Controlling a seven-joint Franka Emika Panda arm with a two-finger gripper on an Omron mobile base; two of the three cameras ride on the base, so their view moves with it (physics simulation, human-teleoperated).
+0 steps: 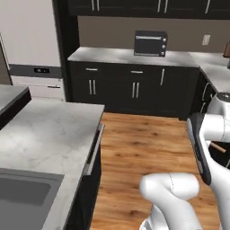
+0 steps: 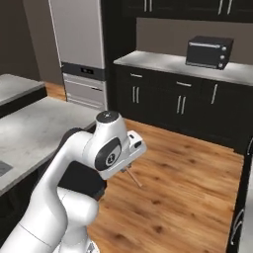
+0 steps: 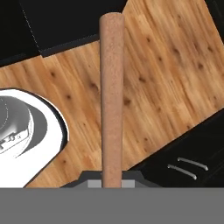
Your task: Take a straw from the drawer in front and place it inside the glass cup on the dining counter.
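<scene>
We held the straw (image 3: 112,100) clenched between our fingers (image 3: 112,181), its length jutting out over the wooden floor (image 3: 166,78) between the black cabinets (image 3: 192,153), presumably carried clear for the trip to the cup.

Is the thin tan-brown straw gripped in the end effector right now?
Yes: in the hand view the thin tan-brown straw rises from between the closed end effector tips, above the wooden floor.
</scene>
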